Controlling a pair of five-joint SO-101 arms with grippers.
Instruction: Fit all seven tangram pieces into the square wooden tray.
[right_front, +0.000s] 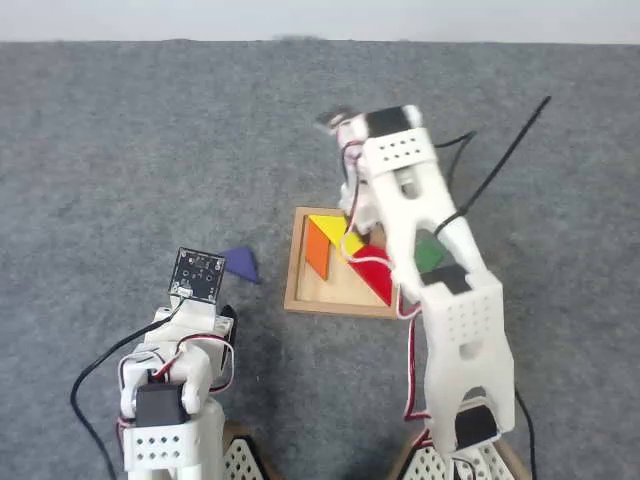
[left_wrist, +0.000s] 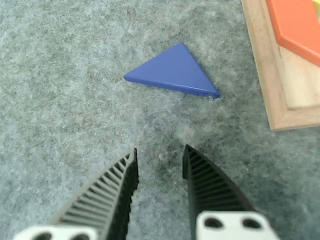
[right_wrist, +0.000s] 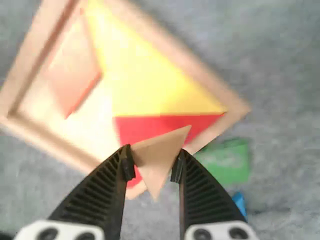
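Tray (right_front: 292, 270) with three pieces (right_front: 318, 250); one blue triangle (left_wrist: 175, 72)

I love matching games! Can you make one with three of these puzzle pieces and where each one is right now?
Pieces:
1. blue triangle
2. orange piece
3. tan triangle

Places:
A. lying in the tray
B. pinched in the right end effector
C. on the carpet, outside the tray

Pairs: 1-C, 2-A, 3-B.

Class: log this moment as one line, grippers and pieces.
left gripper: open, by blue triangle | right gripper: shut on tan triangle, over tray | tray holds: orange piece, yellow piece, red piece
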